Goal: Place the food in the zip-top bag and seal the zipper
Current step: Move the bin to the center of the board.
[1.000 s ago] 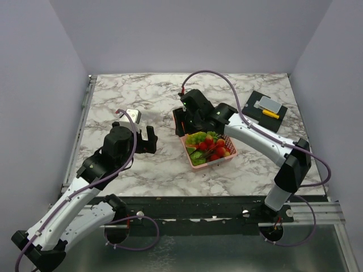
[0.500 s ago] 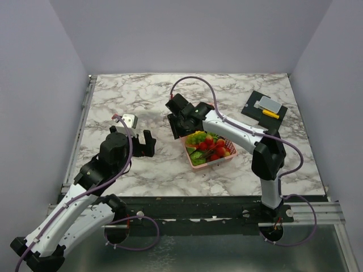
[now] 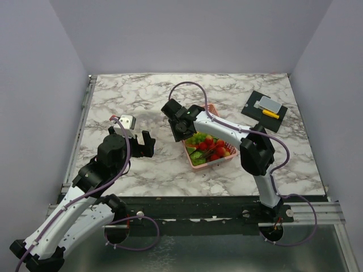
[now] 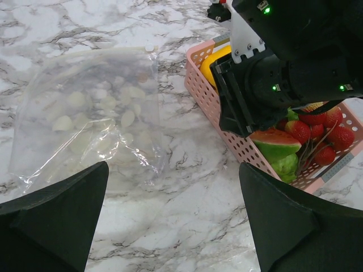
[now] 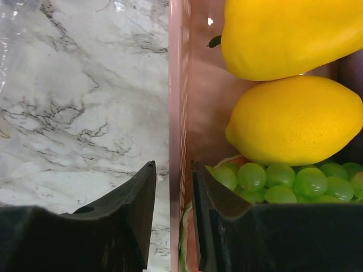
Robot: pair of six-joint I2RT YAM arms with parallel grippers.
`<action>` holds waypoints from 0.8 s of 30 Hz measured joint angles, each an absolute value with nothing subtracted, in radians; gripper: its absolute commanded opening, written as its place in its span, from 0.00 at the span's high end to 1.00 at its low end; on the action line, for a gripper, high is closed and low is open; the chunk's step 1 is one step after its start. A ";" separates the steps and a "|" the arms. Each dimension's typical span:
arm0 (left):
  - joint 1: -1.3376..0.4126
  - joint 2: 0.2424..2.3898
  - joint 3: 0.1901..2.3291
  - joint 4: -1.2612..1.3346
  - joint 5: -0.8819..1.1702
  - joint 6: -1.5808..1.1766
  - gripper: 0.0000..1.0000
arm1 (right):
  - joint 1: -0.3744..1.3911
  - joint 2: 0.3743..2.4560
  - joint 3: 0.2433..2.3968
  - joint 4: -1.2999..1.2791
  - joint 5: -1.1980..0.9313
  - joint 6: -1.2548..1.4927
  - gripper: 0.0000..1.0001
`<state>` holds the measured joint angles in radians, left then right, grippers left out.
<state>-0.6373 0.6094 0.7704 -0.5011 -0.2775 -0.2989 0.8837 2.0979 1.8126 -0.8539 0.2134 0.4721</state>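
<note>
Right gripper (image 5: 173, 167): jaws part open, astride the 9 o'clock wall of the pink basket (image 5: 177, 85); a sliver of gap shows, so nothing is firmly held.

Risk: a pinch on that thin perforated lattice may tip the basket and spill the food (image 5: 295, 122), which is smooth, glossy, rounded plastic, likely to roll.

Zip-top bag (image 4: 85, 119): limp, crinkled clear film, flat on the marble tabletop (image 4: 187, 226) at the basket's 9 o'clock, with no food inside.

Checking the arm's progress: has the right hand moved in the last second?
Yes: the right hand moved down, closer to the pink basket.
</note>
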 measured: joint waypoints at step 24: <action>-0.637 0.644 0.770 -0.496 -0.278 -0.300 0.01 | 0.884 2.036 1.670 -0.827 0.378 0.553 0.99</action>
<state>-0.6373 0.6437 0.7696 -0.4961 -0.2775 -0.3000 0.8841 2.0361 1.6699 -0.8272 0.3782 0.5529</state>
